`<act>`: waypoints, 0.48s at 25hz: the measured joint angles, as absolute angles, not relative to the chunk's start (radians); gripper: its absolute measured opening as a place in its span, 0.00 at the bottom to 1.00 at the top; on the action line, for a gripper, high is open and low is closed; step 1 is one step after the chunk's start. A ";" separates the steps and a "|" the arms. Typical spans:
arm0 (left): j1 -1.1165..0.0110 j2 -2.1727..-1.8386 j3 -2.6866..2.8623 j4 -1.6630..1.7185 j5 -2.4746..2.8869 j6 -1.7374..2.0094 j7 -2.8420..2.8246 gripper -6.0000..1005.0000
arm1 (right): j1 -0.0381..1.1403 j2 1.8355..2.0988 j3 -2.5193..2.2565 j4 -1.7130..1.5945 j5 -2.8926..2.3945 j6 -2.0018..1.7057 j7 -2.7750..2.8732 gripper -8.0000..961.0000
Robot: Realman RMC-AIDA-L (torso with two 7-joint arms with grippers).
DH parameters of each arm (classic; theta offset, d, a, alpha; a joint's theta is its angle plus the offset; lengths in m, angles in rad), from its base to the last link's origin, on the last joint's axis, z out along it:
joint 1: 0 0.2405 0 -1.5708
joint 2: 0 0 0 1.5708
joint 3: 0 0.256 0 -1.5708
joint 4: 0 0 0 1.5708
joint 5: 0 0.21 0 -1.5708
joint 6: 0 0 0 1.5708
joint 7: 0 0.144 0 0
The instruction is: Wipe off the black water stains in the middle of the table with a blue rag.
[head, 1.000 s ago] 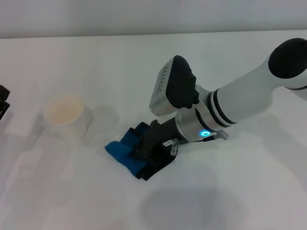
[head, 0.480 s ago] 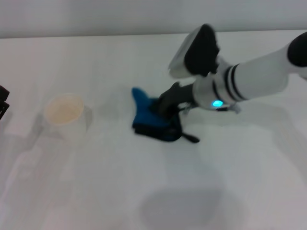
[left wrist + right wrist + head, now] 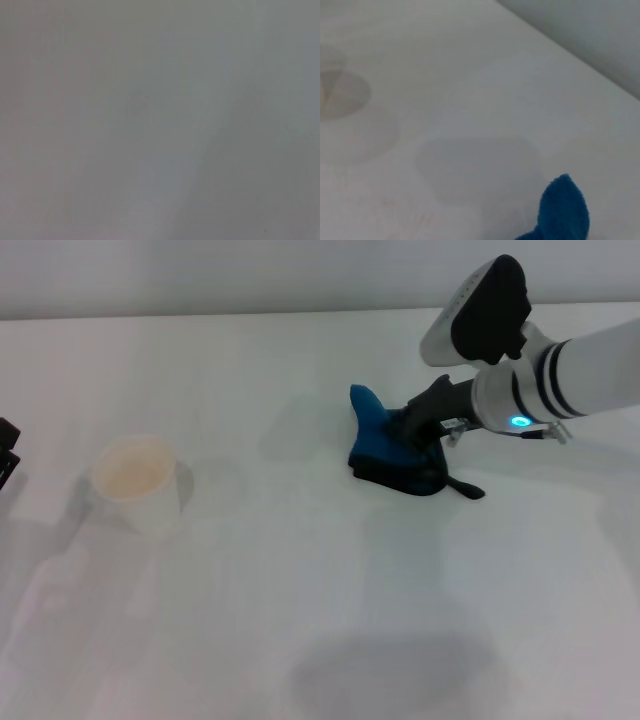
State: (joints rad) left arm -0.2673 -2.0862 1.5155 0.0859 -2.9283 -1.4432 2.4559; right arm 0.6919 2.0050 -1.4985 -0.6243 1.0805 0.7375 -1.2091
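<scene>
A big flat white table top [image 3: 300,620] fills almost all of the head view. Soft grey shadows lie on it, one big round one near the front edge. Behind the far edge of the table stands a plain pale grey wall [image 3: 200,275]. The light is soft and even, with no bright spots.

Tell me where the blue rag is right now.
In the head view the blue rag lies on the table, right of centre, held by the right gripper, well right of the white paper cup.
</scene>
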 joint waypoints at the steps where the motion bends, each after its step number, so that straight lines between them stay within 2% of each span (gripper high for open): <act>1: -0.267 -2.086 1.516 0.086 -2.928 -1.443 2.456 0.88 | 0.692 2.004 -1.486 -0.628 1.066 0.753 -1.210 0.07; 12: -0.264 -2.087 1.516 0.086 -2.927 -1.466 2.456 0.88 | 0.696 2.014 -1.479 -0.677 1.011 0.835 -1.213 0.08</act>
